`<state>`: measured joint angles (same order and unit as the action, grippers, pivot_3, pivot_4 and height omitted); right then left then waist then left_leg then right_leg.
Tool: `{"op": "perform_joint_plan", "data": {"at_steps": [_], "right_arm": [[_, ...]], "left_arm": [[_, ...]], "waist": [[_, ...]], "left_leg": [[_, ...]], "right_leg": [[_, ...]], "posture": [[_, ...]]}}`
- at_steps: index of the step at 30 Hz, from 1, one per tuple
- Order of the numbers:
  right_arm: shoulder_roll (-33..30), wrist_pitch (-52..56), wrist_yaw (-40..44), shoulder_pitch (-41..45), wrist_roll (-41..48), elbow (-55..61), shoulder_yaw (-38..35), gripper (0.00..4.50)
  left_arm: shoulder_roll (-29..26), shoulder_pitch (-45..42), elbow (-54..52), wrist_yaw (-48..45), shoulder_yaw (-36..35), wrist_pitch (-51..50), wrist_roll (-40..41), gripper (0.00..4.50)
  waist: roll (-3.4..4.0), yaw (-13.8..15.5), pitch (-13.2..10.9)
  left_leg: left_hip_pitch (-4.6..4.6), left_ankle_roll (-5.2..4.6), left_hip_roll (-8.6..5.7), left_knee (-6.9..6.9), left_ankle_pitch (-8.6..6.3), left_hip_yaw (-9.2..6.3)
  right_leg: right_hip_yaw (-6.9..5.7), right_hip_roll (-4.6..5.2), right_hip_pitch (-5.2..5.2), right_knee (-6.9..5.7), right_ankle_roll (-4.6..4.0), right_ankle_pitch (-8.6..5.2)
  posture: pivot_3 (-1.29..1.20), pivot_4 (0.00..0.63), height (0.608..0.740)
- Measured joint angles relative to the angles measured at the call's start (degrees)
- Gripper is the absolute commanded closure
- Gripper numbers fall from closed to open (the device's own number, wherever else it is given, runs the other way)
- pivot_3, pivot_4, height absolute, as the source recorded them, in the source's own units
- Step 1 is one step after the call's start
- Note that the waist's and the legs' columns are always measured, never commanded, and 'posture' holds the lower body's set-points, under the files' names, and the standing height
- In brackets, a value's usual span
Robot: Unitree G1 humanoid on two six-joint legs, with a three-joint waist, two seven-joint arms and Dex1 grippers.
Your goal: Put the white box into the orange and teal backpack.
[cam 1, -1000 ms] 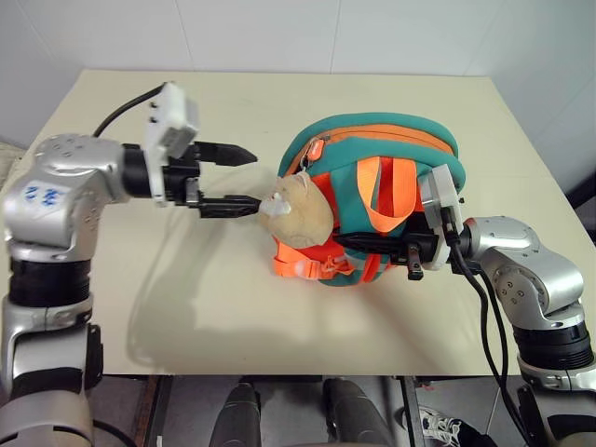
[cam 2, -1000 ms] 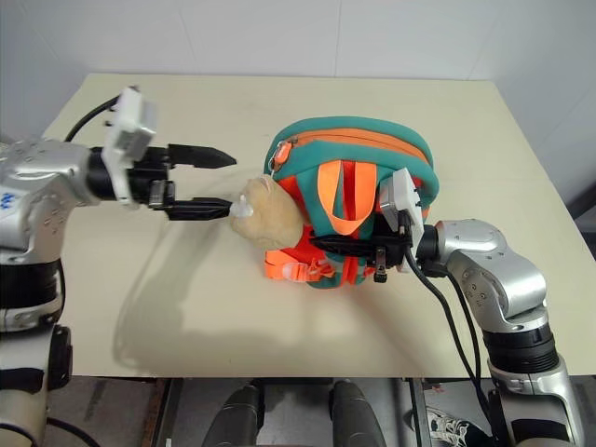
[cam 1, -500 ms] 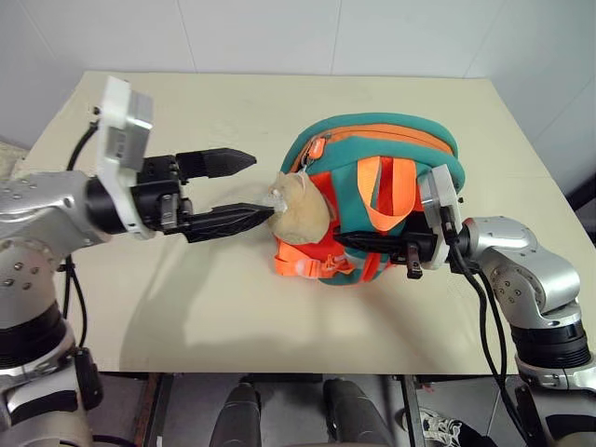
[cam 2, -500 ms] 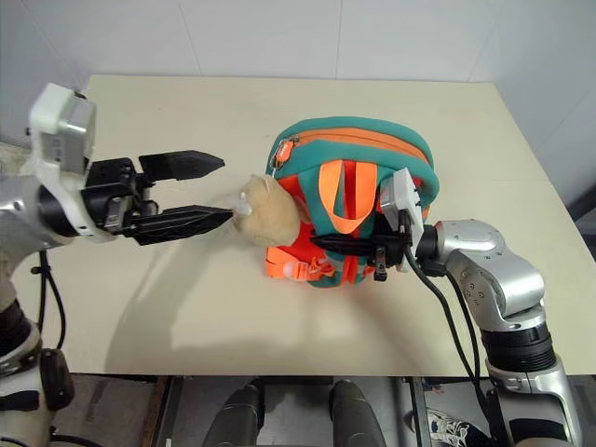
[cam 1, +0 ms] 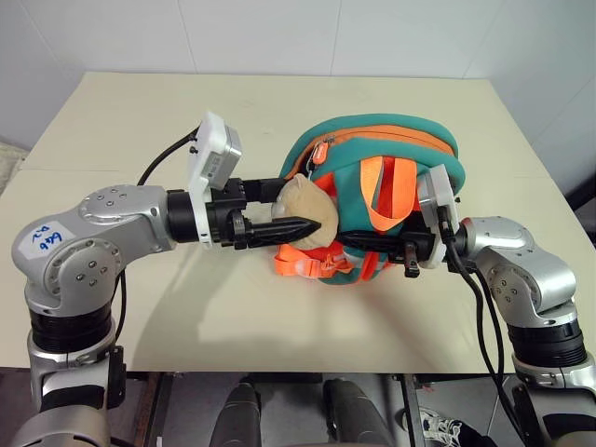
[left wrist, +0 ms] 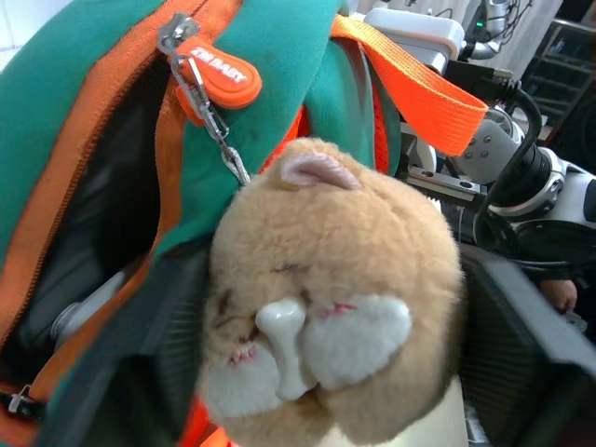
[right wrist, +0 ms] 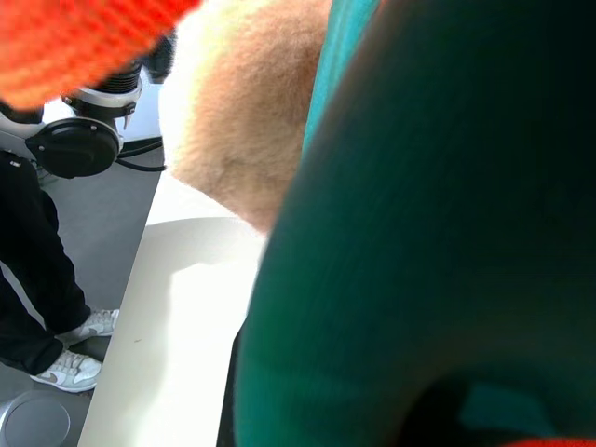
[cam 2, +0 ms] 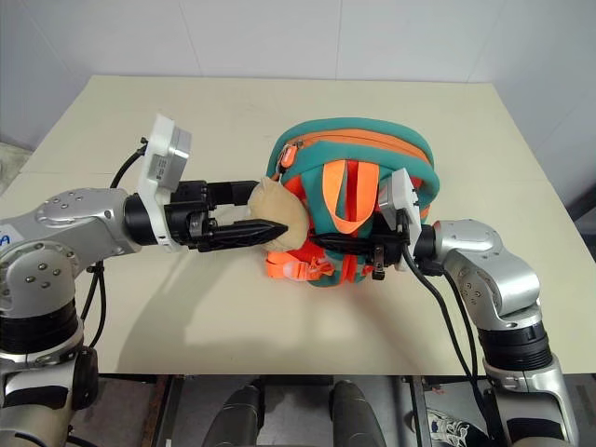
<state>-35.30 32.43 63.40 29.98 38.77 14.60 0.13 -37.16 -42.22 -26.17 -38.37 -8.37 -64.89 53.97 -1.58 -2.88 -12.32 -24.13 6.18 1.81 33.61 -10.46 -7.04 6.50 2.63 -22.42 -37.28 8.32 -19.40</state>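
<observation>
Backpack handling is under way: the small orange and teal backpack [cam 1: 377, 200] lies on the pale beige table [cam 1: 168, 112], its teal padded trim and orange webbing loops facing up, with the beige plush toy [cam 1: 307, 219] hanging at its left side.

Change since one second ago: the left gripper [cam 1: 303, 209], formerly at the edge of the toy with its black fingers wide apart, has travelled in toward the backpack. Its fingers now straddle the plush toy, one in front and one behind, and have narrowed. In the left wrist view the toy [left wrist: 326, 298] sits squarely between the two dark fingers. Whether they already press on the fabric cannot be told; the jaws are partly spread around the toy.

The right gripper [cam 1: 358, 242] has not shifted. Its fingers are pressed together and reach in under the orange webbing at the backpack's lower middle. What they pinch is hidden by the straps; they appear to steady the bag.

The orange zip pull [left wrist: 219, 67] hangs just above the toy, and the zip beside it stands partly open onto a dark interior. A pale rounded edge shows inside that gap; it may be the white box, but this cannot be confirmed.

Judgement: the left arm's approach suggests pulling the zip shut by the toy on its zip pull, with the box probably already inside.
</observation>
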Motion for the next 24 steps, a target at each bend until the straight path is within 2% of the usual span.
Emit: {"op": "perform_joint_plan", "data": {"at_steps": [5,8,14,17,24], "right_arm": [[0.0,-0.01,-0.5,-1.39,0.11,1.19,-0.14,4.5],[0.0,-0.01,-0.7,-2.11,0.17,1.87,-0.25,4.5],[-0.02,-0.1,-0.72,-3.88,0.85,3.16,-0.7,4.5],[-0.02,-0.47,-0.72,-4.67,1.55,3.26,-1.15,4.5],[0.71,-1.38,-0.82,-5.99,3.43,3.63,-2.38,4.5]], "left_arm": [[-2.89,-1.04,0.0,-1.52,-0.07,-0.09,1.65,3.16],[-3.63,-1.09,0.14,-3.42,-0.17,1.18,1.95,3.68],[-7.48,-2.25,3.04,-6.3,-0.89,3.55,1.62,3.81],[-11.4,-4.85,7.36,-9.18,-0.89,6.26,-0.78,3.81],[-15.76,-7.85,16.61,-14.79,0.37,11.11,-6.16,3.81]], "waist": [[0.0,-0.09,0.0],[0.0,-0.15,0.0],[0.0,-0.15,0.0],[0.0,-0.15,0.0],[0.0,-0.27,0.0]], "left_leg": [[0.0,0.0,-0.01,-0.07,0.0,0.0],[0.0,0.0,0.0,-0.1,0.0,0.01],[0.0,0.0,0.0,-0.1,0.0,0.01],[0.0,0.0,0.0,-0.12,0.0,0.02],[0.0,0.0,0.0,-0.39,0.0,0.03]], "right_leg": [[0.01,0.0,0.0,0.05,0.0,0.0],[0.01,0.0,-0.02,0.05,0.0,0.0],[0.01,0.0,-0.03,0.07,-0.01,-0.01],[0.01,0.0,-0.03,0.13,-0.01,-0.01],[0.01,0.01,-0.06,0.26,-0.01,-0.01]], "posture": [[0.0,0.15,0.74],[0.0,0.15,0.74],[0.0,0.15,0.74],[0.0,0.15,0.74],[0.0,0.15,0.74]]}}
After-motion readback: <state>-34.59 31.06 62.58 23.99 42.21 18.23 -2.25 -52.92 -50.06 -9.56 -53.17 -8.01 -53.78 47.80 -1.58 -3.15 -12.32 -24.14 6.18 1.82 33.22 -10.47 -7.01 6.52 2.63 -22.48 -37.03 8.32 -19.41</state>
